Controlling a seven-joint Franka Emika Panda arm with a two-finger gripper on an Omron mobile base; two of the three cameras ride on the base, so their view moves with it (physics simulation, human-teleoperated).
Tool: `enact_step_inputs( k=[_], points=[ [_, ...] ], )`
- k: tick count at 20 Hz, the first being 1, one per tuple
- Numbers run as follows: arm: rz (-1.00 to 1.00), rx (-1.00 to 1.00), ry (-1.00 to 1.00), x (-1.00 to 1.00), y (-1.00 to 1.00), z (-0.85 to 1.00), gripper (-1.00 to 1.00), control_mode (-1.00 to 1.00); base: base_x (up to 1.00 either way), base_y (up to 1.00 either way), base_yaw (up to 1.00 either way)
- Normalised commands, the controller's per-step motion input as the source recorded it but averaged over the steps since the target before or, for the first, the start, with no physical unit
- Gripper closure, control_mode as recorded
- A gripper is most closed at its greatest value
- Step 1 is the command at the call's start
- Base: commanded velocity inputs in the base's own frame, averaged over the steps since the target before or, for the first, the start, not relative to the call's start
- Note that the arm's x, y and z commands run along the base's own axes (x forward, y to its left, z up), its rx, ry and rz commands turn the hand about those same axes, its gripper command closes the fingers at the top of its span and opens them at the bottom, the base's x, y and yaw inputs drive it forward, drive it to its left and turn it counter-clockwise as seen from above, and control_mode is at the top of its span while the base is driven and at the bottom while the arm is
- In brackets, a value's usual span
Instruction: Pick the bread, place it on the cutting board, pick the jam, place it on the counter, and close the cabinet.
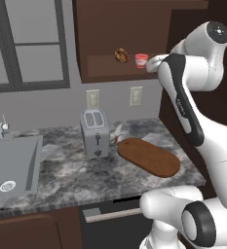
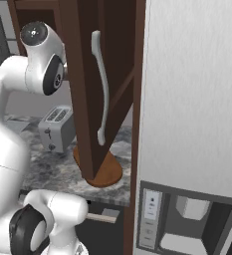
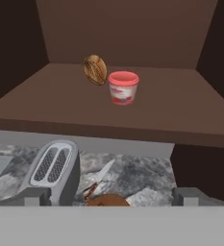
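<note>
We see the arm rising from the base, bent at the elbow, with the forearm reaching up so that the hand sits level with the open cabinet (image 1: 110,68) shelf, just outside its front edge. The gripper (image 3: 111,196) points straight into the cabinet; its two fingertips (image 3: 34,196) stand far apart at the bottom of the hand view, released and holding nothing, touching nothing.

Inside the cabinet, ahead of the gripper and a little above it, the bread (image 3: 95,69) stands on the shelf, slightly left of centre between the fingers. The jam (image 3: 123,87) sits just beside the bread, on its right and nearer to the gripper; from here we cannot tell whether the two touch. Both are well apart from the fingertips. The cabinet door (image 2: 95,89) swings open to the gripper's right, its silver bar handle (image 2: 102,89) facing outward.

Below the gripper lies the counter (image 1: 71,170). On it, under the left fingertip, stands a toaster (image 3: 53,170); a knife (image 3: 98,180) lies beside it, and the cutting board (image 1: 148,156) lies bare beneath the gripper's middle. A sink (image 1: 10,165) is set in the counter far off to the left.
</note>
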Motion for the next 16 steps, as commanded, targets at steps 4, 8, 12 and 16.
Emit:
enact_step_inputs(
  k=[4, 8, 12, 16],
  points=[
    [0.00, 0.00, -0.04, 0.32, 0.00, 0.01, -1.00, -1.00, 0.00, 0.00, 0.00],
    [0.00, 0.00, -0.02, 0.42, 0.00, 0.00, -1.00, -1.00, 0.00, 0.00, 0.00],
    [0.00, 0.00, -0.01, 0.45, 0.00, 0.00, -1.00, -1.00, 0.00, 0.00, 0.00],
    [0.00, 0.00, 0.00, 0.46, 0.00, 0.00, -1.00, -1.00, 0.00, 0.00, 0.00]
  ],
)
